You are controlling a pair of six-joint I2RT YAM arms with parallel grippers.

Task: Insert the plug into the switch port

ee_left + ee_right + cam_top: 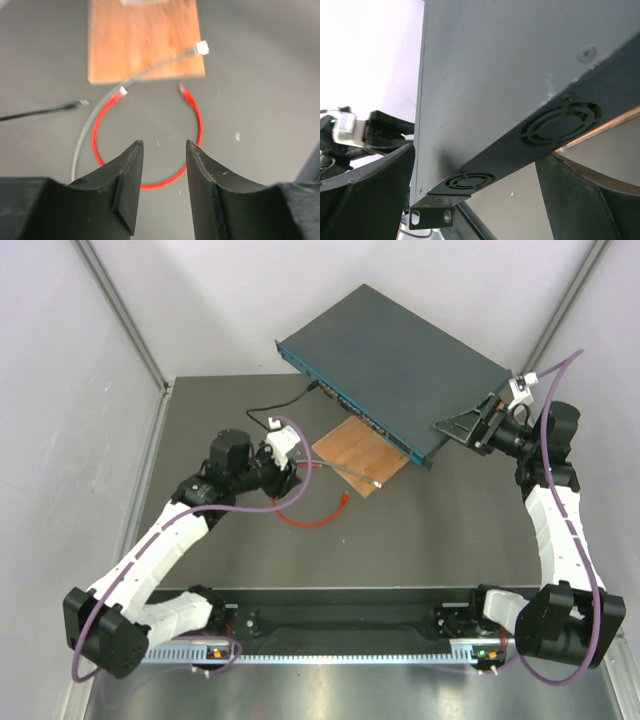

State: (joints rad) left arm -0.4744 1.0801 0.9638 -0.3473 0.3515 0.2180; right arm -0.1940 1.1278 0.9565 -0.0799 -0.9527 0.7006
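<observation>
The thin red cable [197,131] lies in a loop on the dark table. One plug end [121,93] has a clear tip, and the other end [184,91] lies just short of the wooden board; the latter also shows from above [343,502]. My left gripper [164,145] is open and empty, hovering over the loop; it shows from above too [293,478]. The dark blue-grey switch [395,360] has its row of ports [350,408] facing the board. My right gripper [475,195] straddles the switch's vented side [555,125], fingers open and not yet gripping it.
A wooden board [145,40] lies under the switch's front edge [360,455]. A grey cable [85,132] runs across it to its connector [202,48]. A black cable's connector [79,104] lies left of the loop. Enclosure walls stand on both sides.
</observation>
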